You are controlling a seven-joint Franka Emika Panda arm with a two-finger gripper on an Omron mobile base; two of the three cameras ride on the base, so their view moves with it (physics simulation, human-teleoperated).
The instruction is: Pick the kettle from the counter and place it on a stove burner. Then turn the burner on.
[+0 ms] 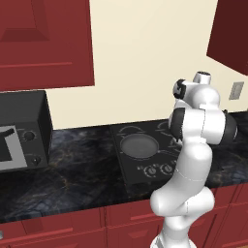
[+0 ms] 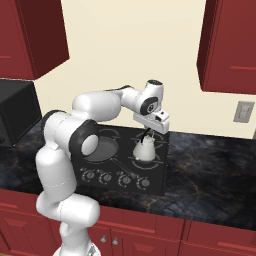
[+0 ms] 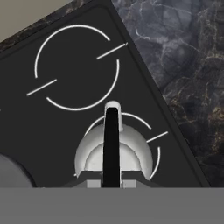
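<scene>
A small off-white kettle [image 2: 145, 149] sat on the front right burner [image 3: 151, 131] of the black cooktop [image 2: 159, 165], set into the dark marbled tabletop [image 2: 210, 165]. The white arm reached over it, its gripper [image 2: 148, 133] directly above and clenched around the kettle's thin black handle [image 3: 111, 144]. A flat grey pan [image 1: 139, 145] rested on the burner to the left.

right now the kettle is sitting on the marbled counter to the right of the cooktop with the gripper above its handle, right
Not quite. The kettle sits on a burner ring of the black cooktop, not on the counter; the right base view shows it. The gripper is above its handle, as you said.
</scene>
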